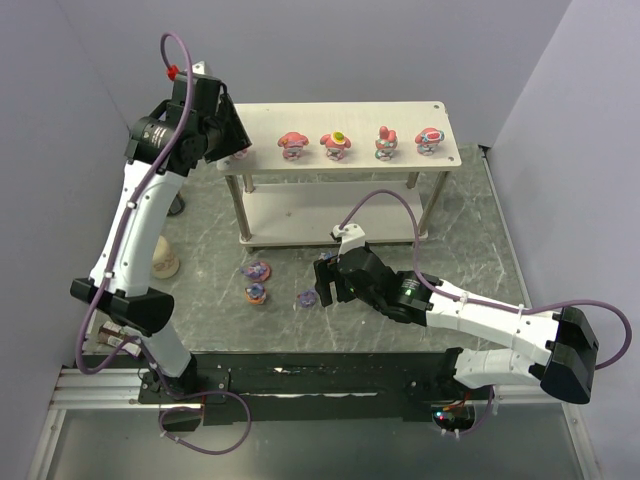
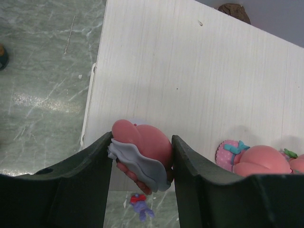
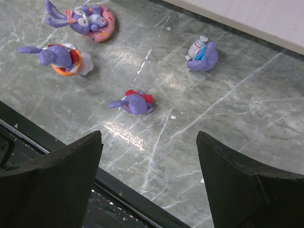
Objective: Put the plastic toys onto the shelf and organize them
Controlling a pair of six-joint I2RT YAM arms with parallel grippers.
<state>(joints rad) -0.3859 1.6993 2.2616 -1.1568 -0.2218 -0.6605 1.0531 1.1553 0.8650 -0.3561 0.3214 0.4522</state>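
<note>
The shelf point(image 1: 350, 112) stands at the back, its top board point(image 2: 190, 71) holding several pink hooded toys point(image 1: 336, 146) in a row. My left gripper point(image 1: 236, 150) hangs over the board's left end, shut on a pink toy with a grey-blue frill point(image 2: 145, 149), held just above the front edge. Four more pink toys stand to its right. On the table lie several purple rabbit-eared toys point(image 3: 133, 103) point(image 3: 61, 57) point(image 3: 85, 20) point(image 3: 203, 56). My right gripper point(image 3: 148, 137) hovers open just in front of them point(image 1: 308, 297), with nothing between its fingers.
A beige bottle point(image 1: 165, 258) stands on the table at the left, near the left arm. A black rail point(image 1: 330, 375) runs along the table's near edge. Grey walls close in on both sides. The shelf's lower board point(image 3: 266, 14) lies right behind the purple toys.
</note>
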